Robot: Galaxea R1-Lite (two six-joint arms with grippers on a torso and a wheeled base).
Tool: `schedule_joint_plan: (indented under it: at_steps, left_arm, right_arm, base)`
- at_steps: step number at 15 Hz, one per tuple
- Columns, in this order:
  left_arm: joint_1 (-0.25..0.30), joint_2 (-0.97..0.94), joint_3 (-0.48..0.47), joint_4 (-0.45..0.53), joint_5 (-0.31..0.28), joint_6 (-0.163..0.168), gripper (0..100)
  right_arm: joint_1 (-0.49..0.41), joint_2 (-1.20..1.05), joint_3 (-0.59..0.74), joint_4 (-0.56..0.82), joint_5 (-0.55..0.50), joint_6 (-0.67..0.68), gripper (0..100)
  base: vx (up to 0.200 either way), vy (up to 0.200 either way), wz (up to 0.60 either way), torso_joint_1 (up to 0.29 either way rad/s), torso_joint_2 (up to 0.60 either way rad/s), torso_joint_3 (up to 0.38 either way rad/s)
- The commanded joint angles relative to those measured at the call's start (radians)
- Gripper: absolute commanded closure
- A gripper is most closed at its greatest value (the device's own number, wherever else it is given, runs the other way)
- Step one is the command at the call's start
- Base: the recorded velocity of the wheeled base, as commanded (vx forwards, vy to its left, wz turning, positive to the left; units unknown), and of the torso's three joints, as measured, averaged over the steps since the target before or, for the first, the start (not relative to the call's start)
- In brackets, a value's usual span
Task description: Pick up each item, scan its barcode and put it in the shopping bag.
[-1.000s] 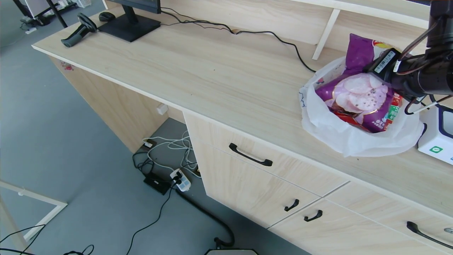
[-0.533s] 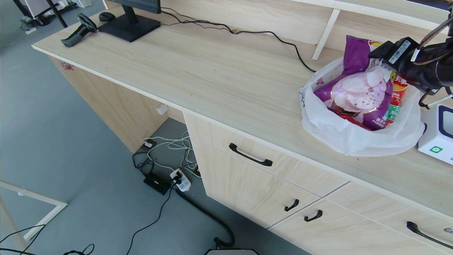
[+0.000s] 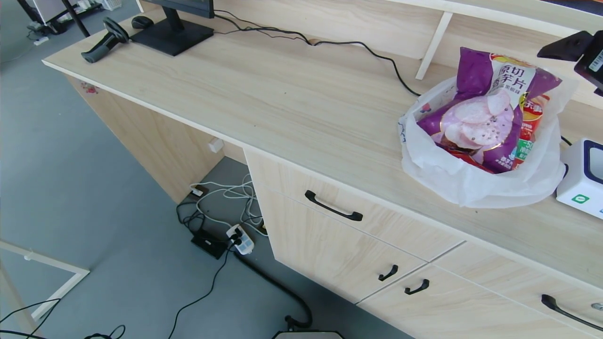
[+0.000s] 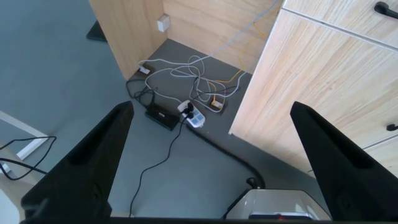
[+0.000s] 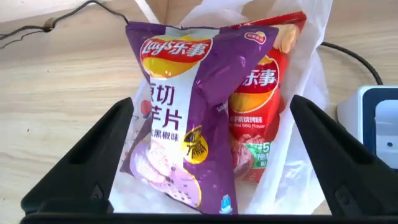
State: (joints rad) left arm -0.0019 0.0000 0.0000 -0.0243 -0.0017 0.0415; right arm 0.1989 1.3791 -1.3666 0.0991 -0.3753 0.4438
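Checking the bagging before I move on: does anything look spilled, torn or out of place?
Nothing spilled or torn; the purple chip bag just sticks up above the shopping bag rim.

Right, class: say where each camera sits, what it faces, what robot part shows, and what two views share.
Head view: robot's head, facing forward and down at the counter and shopping bag; right gripper at the edge.
Left wrist view: left wrist, facing down at floor cables; open left gripper shows.
Right wrist view: right wrist, facing the purple packet in the shopping bag; open right gripper shows.
Shared: head and right wrist views both show shopping bag and purple packet.
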Motion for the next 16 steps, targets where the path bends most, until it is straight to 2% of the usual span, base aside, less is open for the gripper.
schedule_joint_plan:
  at_steps: [1,2,3,5,11,14,15,16]
  left_arm:
    - [0.000,0.002,0.000,0.000,0.000,0.001,0]
    - [-0.001,0.002,0.000,-0.002,0.000,0.001,0]
    - [0.000,0.002,0.000,0.000,0.000,0.001,0]
    - [0.000,0.002,0.000,0.001,0.000,0.000,0]
    - [-0.001,0.002,0.000,0.000,0.000,0.000,0]
    - [-0.001,0.002,0.000,0.003,0.000,-0.002,0]
    - [-0.001,0.002,0.000,0.003,0.000,-0.002,0]
    - [-0.001,0.002,0.000,0.003,0.000,-0.002,0]
  right_arm:
    - [0.099,-0.285,0.270,-0.003,0.004,-0.034,0]
    - [0.119,-0.362,0.356,-0.004,0.004,-0.060,0]
    - [0.178,-0.506,0.518,-0.004,0.007,-0.117,0]
    - [0.254,-0.664,0.692,-0.003,0.004,-0.174,0]
    - [0.251,-0.805,1.017,-0.004,0.004,-0.126,0]
    - [0.145,-0.810,1.081,0.007,0.001,0.004,0]
    - [0.053,-0.812,1.109,0.028,-0.008,0.046,0]
    - [-0.088,-0.832,1.127,0.068,-0.007,0.047,0]
  base:
    - [0.000,0.000,0.00,0.000,0.00,0.000]
    - [0.000,0.000,0.00,0.000,0.00,0.000]
    - [0.000,0.000,0.00,0.000,0.00,0.000]
    - [0.000,0.000,0.00,0.000,0.00,0.000]
    - [0.000,0.000,0.00,0.000,0.00,0.000]
    - [0.000,0.000,0.00,0.000,0.00,0.000]
    - [0.000,0.000,0.00,0.000,0.00,0.000]
    - [0.000,0.000,0.00,0.000,0.00,0.000]
